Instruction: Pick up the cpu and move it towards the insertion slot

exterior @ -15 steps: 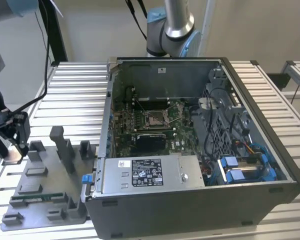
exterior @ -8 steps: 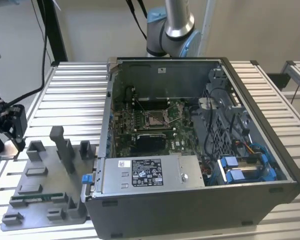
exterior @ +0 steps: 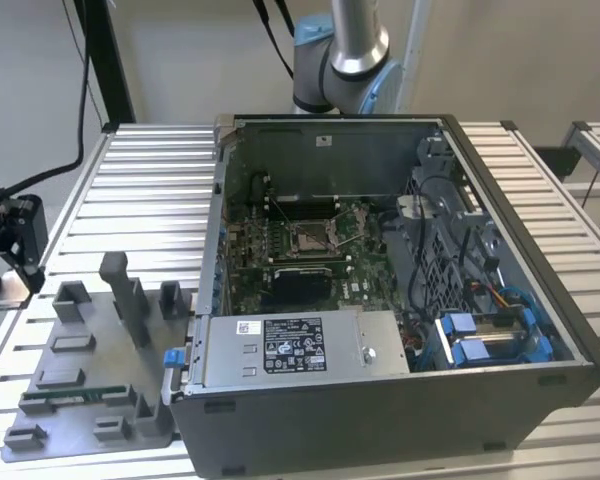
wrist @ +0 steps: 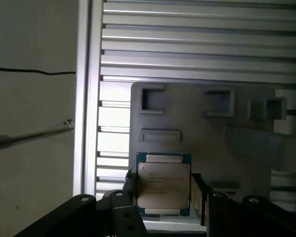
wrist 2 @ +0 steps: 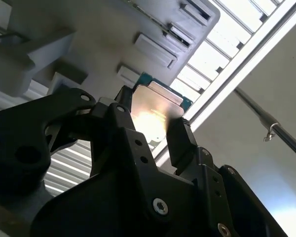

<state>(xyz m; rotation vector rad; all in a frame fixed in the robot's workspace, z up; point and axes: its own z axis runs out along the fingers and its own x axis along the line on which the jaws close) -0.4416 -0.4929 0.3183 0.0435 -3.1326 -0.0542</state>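
Note:
The cpu (wrist: pixel 164 182) is a flat square chip with a silvery top and a green rim. It sits between the two black fingers of my gripper (wrist: pixel 164 186), which press on its opposite sides. The second wrist view shows the same cpu (wrist 2: pixel 153 116) in my gripper (wrist 2: pixel 150 121). In the exterior view my gripper (exterior: pixel 10 270) is at the far left, low over the slatted table, with the cpu (exterior: pixel 5 290) under it. I cannot tell whether the chip is off the table. The insertion slot (exterior: pixel 313 238) is a square silver socket on the board inside the open computer case, well to the exterior view's right.
A grey fixture tray (exterior: pixel 90 420) with upright blocks and a green memory stick (exterior: pixel 75 395) lies between my gripper and the open computer case (exterior: pixel 380 400). The case walls rise around the board. The arm's base (exterior: pixel 340 60) stands behind the case. Cables hang at the exterior view's left.

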